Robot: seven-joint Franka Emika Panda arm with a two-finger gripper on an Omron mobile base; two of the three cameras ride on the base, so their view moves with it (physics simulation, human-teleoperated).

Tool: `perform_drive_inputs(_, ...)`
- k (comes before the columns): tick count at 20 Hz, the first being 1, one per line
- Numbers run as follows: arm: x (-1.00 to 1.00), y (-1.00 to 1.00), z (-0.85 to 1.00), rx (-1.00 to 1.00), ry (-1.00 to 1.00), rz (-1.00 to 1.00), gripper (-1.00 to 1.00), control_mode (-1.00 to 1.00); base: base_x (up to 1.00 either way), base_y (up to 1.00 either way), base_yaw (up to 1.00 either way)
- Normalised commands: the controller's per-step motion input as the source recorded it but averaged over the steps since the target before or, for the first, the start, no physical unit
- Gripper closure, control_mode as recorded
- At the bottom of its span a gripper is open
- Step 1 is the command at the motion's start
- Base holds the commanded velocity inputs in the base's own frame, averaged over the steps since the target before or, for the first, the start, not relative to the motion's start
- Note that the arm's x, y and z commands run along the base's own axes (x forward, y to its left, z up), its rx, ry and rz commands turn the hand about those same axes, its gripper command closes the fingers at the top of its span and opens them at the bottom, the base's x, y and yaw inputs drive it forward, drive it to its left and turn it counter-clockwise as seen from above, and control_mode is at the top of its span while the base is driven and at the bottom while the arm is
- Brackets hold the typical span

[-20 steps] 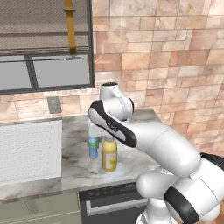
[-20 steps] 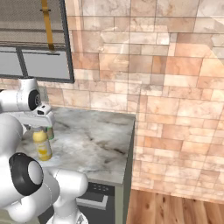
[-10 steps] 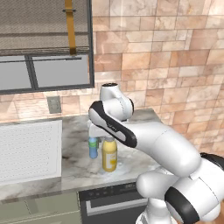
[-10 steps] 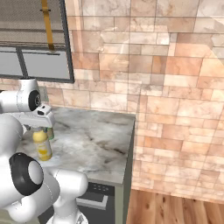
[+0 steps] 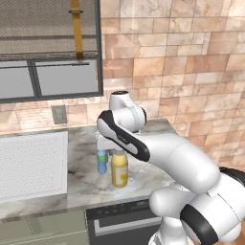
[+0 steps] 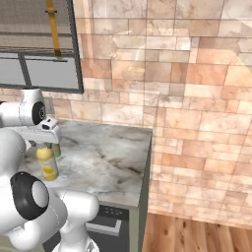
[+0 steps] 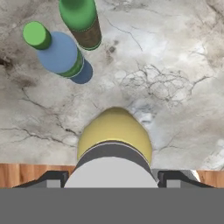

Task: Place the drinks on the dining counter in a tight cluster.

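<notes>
Your arm (image 5: 158, 155) was glossy white, with fat rounded link shells and dark grey-black bands at the joints (one black stripe ran along the forearm shell). The hand block (image 6: 42, 130) was white and boxy with a small dark patch on top. No cables or markings could be made out.

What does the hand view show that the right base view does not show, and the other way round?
Hand view: seen from above, the blue bottle with its green cap, and the gripper astride a grey cap. Right base view: the brick wall and the cabinet window. Both: the yellow bottle on the marble counter.
</notes>
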Motion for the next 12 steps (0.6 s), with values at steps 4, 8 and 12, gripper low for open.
perform_drive_inputs(4, -0.02, -0.60, 0.17, 0.01, 0.00, 0.00, 1.00, -1.00, 0.00, 0.00, 0.00)
perform_drive_inputs(8, -0.05, -0.94, 0.58, 0.00, 0.00, 0.00, 1.00, -1.00, 0.00, 0.00, 0.00)
perform_drive_inputs(12, -0.11, -0.94, 0.82, 0.00, 0.00, 0.05, 1.00, -1.00, 0.00, 0.00, 0.00)
